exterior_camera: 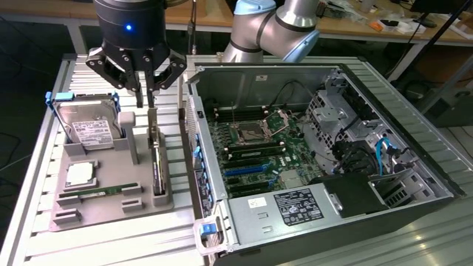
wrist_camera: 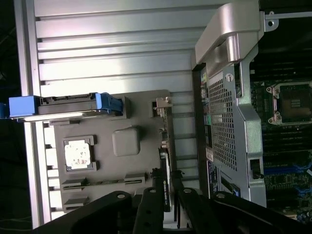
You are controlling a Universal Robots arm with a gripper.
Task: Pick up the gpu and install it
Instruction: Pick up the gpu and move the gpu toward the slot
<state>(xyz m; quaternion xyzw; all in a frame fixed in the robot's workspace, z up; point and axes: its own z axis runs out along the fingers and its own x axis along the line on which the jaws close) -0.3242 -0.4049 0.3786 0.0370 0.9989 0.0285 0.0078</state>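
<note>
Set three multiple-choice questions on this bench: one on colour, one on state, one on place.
1. Colour of the carrier on the hard drive? A blue B red C yellow
2. The gpu is: A lying flat B standing on edge in the grey tray C already installed
3. The gripper is: A over the hard drive B beside the tray C directly above the gpu
Key: 1 A, its blue ends flank the drive; 2 B, a slot holds it upright; 3 C, its nearly closed jaws hang above the card's top edge.
</note>
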